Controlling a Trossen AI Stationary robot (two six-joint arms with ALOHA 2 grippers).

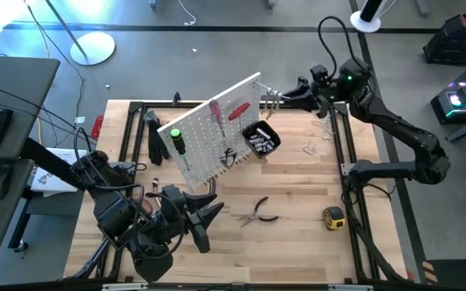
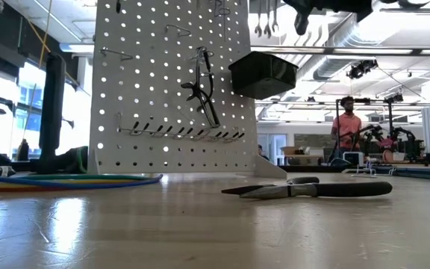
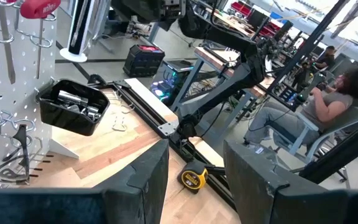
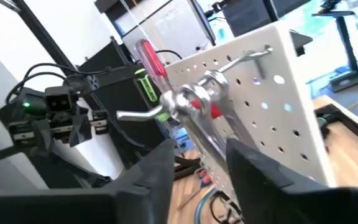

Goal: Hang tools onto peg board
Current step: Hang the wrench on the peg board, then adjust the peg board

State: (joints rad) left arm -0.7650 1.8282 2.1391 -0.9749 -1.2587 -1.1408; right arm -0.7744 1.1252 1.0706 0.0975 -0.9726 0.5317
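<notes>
The white peg board (image 1: 217, 129) stands tilted at the middle of the table. On it are a black bin (image 1: 260, 139), two red-handled tools (image 1: 239, 111), a green-handled screwdriver (image 1: 176, 139) and black pliers (image 2: 202, 86). Silver wrenches (image 4: 194, 102) hang from a hook at its upper far corner. My right gripper (image 4: 197, 165) is open and points level at them, one finger on either side of their lower ends. My left gripper (image 3: 194, 180) stands open and empty over the near left of the table. Loose pliers (image 1: 257, 214) and a yellow tape measure (image 1: 333, 217) lie on the table.
A black metal frame (image 1: 348, 153) runs around the table. Small metal clips (image 1: 312, 148) lie near the right side. A bundle of coloured cables (image 2: 66, 180) lies beside the board's foot. A person (image 3: 328, 102) sits in the room beyond the table.
</notes>
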